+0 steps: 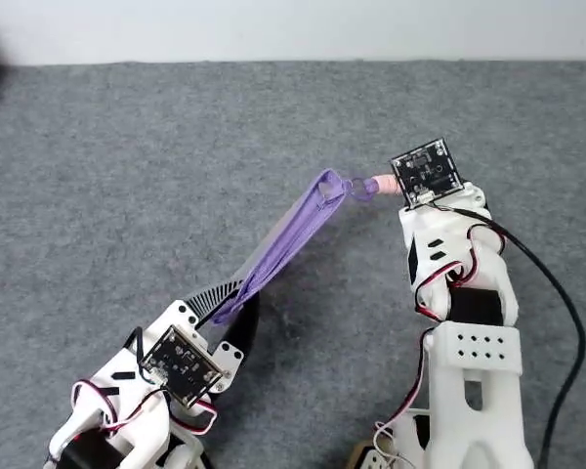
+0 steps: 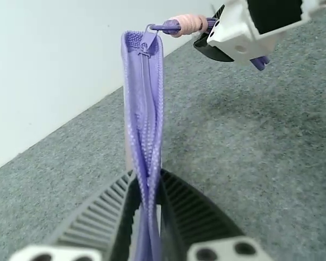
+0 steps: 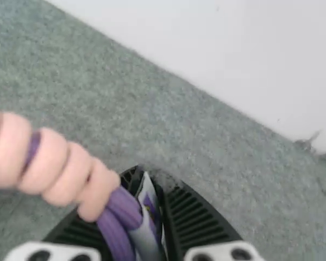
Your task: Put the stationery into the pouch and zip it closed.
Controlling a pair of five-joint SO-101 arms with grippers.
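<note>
My left gripper (image 1: 220, 305) was clamped on the near end of the soft purple fabric pouch (image 1: 288, 234). The pouch stretched taut over the middle of the grey felt table (image 1: 117, 176), toward its far edge. At that far end my right gripper (image 3: 146, 204) pinched the pink beaded zipper pull (image 1: 379, 184). Judgement: light, limp cloth. Hold it by the ends only and under tension, or it folds.

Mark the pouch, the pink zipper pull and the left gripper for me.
pouch (image 1: 285, 241), high view, middle of its purple body.
pink zipper pull (image 2: 188, 24), left wrist view, its pink ribbed part.
left gripper (image 2: 146, 182), left wrist view, midway between fingertips clamping the pouch.
</note>
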